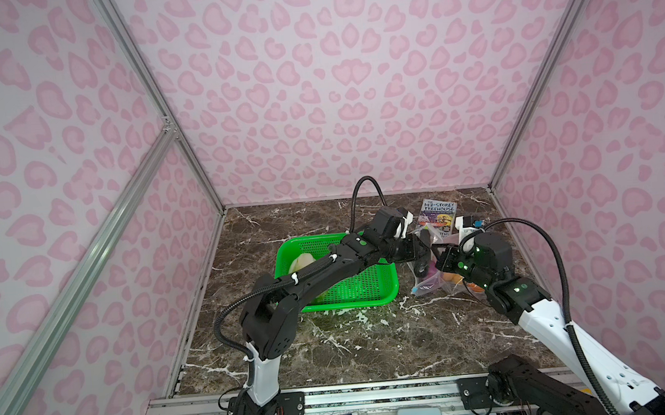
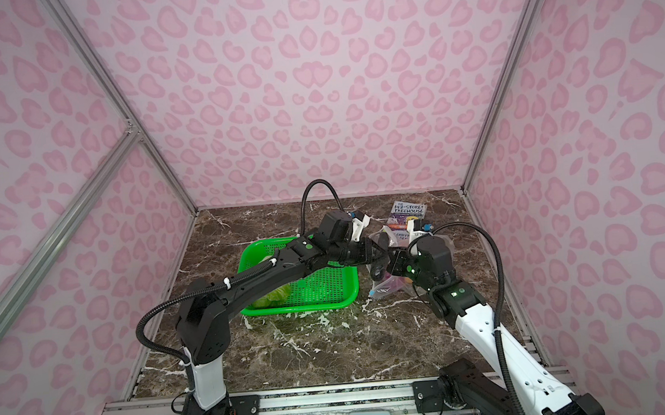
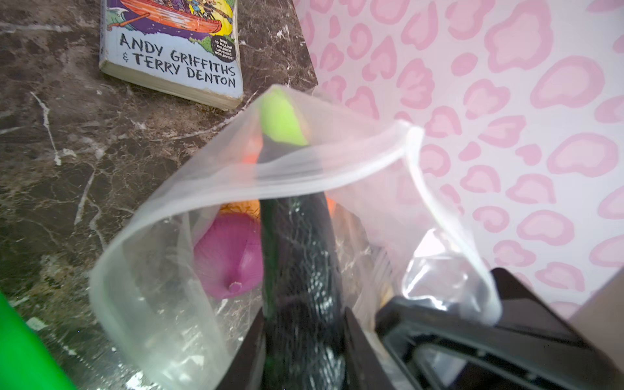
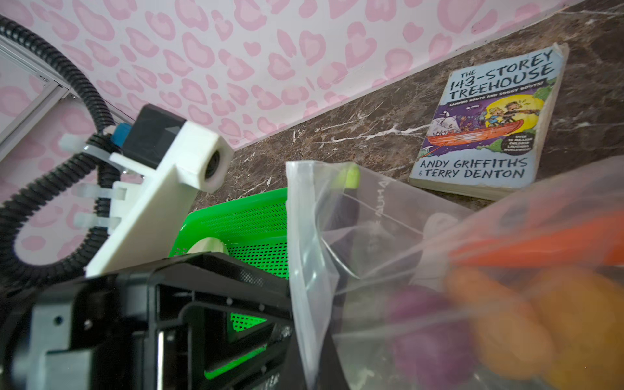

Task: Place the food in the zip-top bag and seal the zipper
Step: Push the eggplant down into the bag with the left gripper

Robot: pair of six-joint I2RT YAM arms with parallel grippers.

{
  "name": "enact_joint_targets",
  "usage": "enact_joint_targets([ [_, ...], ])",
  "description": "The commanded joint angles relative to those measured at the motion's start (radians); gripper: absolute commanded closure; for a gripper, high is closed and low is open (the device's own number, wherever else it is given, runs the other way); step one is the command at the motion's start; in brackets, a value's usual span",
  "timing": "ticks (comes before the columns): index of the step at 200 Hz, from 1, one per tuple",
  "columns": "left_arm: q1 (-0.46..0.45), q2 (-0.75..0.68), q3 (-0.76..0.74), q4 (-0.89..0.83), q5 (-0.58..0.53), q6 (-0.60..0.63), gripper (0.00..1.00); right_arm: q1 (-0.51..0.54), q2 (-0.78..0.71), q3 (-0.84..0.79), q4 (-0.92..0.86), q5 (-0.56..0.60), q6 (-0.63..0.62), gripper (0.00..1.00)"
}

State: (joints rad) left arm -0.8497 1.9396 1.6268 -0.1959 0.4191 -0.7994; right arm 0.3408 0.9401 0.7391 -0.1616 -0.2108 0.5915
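The tabletop [image 1: 332, 348] carries a green basket [image 1: 368, 290]. To the basket's right is the bag [image 3: 152, 270], raised with its mouth open, near the book [image 4: 483, 135]. My right fingers [image 3: 526, 304] are pinched tight on the bag's rim. My left fingers [image 3: 359, 358] stand narrow, gripping the eggplant [image 3: 297, 256], whose green end is through the mouth. The cabbage [image 1: 300, 263] lies in the basket and the onion [image 3: 229, 256] in the bag.
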Motion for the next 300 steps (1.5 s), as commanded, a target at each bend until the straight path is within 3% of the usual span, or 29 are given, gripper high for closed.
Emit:
enact_joint_targets([
  [1,0.001,-0.006,0.015,0.063,-0.027,-0.038,0.97,0.008,0.009,-0.010,0.061,-0.018,0.025,1.00],
  [40,-0.005,0.009,-0.008,0.066,-0.097,-0.044,0.97,0.012,0.014,-0.003,0.108,-0.031,0.064,1.00],
  [81,-0.015,0.030,-0.019,0.049,-0.098,-0.020,0.95,0.012,0.018,0.012,0.124,-0.012,0.063,1.00],
  [102,-0.019,0.027,-0.020,0.036,-0.069,0.002,0.86,0.012,0.025,0.016,0.116,-0.001,0.052,1.00],
  [140,-0.019,-0.023,-0.059,0.039,0.009,0.043,0.59,0.010,0.034,0.020,0.102,0.015,0.037,1.00],
  [191,-0.017,-0.159,-0.169,0.008,0.075,0.135,0.44,0.000,0.054,0.036,0.088,0.018,0.021,1.00],
  [220,-0.004,-0.238,-0.252,-0.001,0.040,0.146,0.43,-0.002,0.065,0.045,0.086,0.018,0.021,1.00],
  [251,0.035,-0.307,-0.362,0.004,-0.068,0.129,0.43,-0.001,0.065,0.053,0.081,0.018,0.018,1.00],
  [300,0.095,-0.268,-0.375,0.012,-0.107,0.115,0.44,-0.001,0.066,0.063,0.071,0.015,0.010,1.00],
])
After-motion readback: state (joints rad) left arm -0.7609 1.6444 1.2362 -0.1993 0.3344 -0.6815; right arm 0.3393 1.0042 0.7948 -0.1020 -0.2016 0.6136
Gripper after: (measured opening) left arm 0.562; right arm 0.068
